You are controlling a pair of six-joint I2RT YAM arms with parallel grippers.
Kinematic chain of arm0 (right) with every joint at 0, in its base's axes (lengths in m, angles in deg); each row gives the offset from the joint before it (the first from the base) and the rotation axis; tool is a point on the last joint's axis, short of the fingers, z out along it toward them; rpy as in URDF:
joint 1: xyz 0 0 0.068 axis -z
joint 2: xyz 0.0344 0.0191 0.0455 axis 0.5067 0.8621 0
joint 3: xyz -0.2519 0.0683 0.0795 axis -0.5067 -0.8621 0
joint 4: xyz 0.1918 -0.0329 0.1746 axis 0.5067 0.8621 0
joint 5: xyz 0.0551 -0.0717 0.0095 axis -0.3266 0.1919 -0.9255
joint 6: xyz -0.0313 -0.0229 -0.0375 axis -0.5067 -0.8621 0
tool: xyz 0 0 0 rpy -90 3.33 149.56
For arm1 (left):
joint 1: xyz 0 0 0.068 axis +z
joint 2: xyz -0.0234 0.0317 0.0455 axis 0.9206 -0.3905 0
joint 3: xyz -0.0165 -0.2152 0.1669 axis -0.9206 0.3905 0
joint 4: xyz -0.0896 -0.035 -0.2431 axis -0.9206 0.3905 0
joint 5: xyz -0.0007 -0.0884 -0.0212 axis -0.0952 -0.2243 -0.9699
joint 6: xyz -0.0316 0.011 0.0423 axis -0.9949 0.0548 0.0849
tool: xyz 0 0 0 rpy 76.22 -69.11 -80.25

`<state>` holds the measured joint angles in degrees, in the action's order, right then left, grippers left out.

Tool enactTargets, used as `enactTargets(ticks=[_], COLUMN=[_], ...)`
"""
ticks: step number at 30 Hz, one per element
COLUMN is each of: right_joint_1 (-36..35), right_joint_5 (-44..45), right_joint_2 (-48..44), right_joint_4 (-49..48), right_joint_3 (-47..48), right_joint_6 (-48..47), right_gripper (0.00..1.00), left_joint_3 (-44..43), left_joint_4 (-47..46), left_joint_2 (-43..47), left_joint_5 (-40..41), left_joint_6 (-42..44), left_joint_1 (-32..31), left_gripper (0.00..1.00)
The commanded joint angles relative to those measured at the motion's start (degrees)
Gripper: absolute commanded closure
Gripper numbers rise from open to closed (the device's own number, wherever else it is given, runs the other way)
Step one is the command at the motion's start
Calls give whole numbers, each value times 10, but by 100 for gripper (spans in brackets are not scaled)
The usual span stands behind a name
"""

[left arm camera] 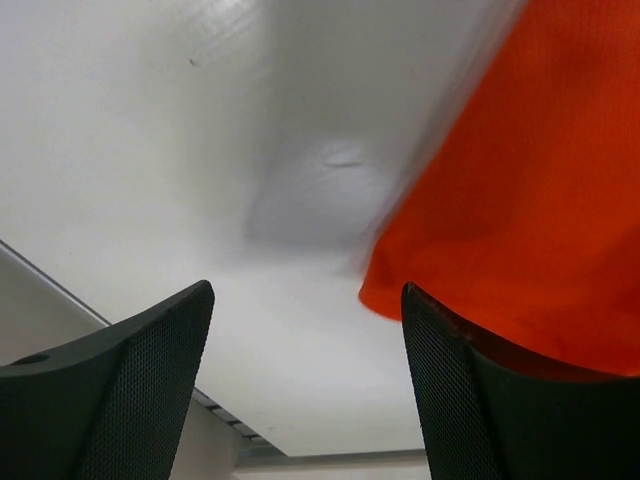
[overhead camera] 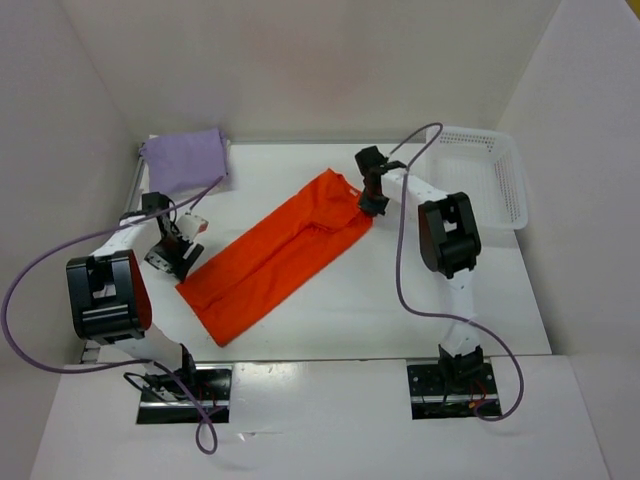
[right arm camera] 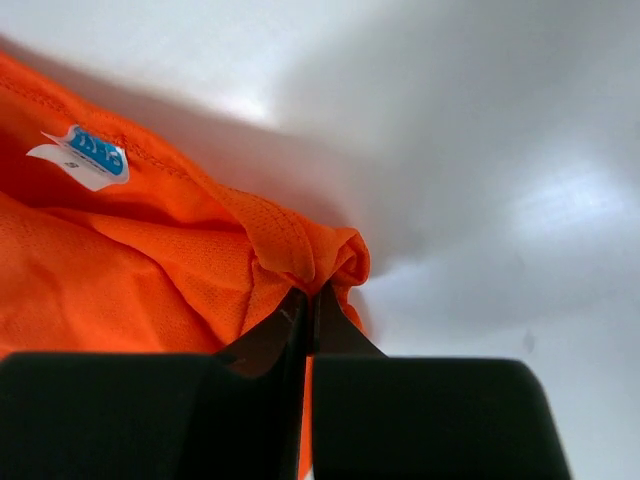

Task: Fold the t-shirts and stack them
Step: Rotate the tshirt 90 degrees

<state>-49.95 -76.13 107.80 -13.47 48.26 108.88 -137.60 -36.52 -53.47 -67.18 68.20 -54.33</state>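
- The orange t-shirt lies flat on the white table. It is folded lengthwise into a long strip that runs diagonally from the near left toward the far right.
- The right gripper is at the strip's far right end, by the collar. In the right wrist view its jaws are pressed together on a bunched fold of the orange cloth at the shirt's edge.
- A small white and blue label shows on the neck hem, to the left of that pinch.
- The left gripper sits just beside the strip's near left corner. Its jaws are spread, with the tip of the orange corner between them.
- In the left wrist view the orange corner lies close by the finger on the right. That view is blurred, so whether cloth and finger touch cannot be told.
- The lavender t-shirt rests folded in the far left corner of the table, well apart from the orange one.
- A white mesh basket stands at the far right edge of the table, beyond the right arm.
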Motion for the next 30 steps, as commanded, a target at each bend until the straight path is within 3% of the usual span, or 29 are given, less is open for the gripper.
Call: enactTargets(ticks=[1,3,9,13,18,20,22,26,30], right_joint_1=[-2,-7,-21,-16,-11,-5,3,11,11], right_joint_5=[47,58,110,114,51,42,16,49,55], right_joint_2=[82,127,280,339,376,376,368,297,187], right_joint_4=[-20,-3,72,64,24,6,5,48,79], right_joint_3=[95,144,425,526,597,608,630,644,598], right_joint_6=[-51,-85,-177,-226,-278,-300,-305,-322,-308], right_gripper=[100,100,100,100,96,71,34,17,15], left_joint_3=[7,7,13,1,-4,-11,-27,-44,-27], left_joint_4=[38,45,39,39,39,39,39,29,29], left_joint_2=[32,38,76,76,66,59,44,28,22], left_joint_5=[-1,-11,-11,-16,-22,-27,-32,-65,-92], left_joint_6=[15,15,15,2,-10,-24,-31,-56,-64], left_joint_1=[1,1,-41,-52,-92,-107,-120,-135,-146], left_gripper=[17,17,13,10,10,9,9,8,8])
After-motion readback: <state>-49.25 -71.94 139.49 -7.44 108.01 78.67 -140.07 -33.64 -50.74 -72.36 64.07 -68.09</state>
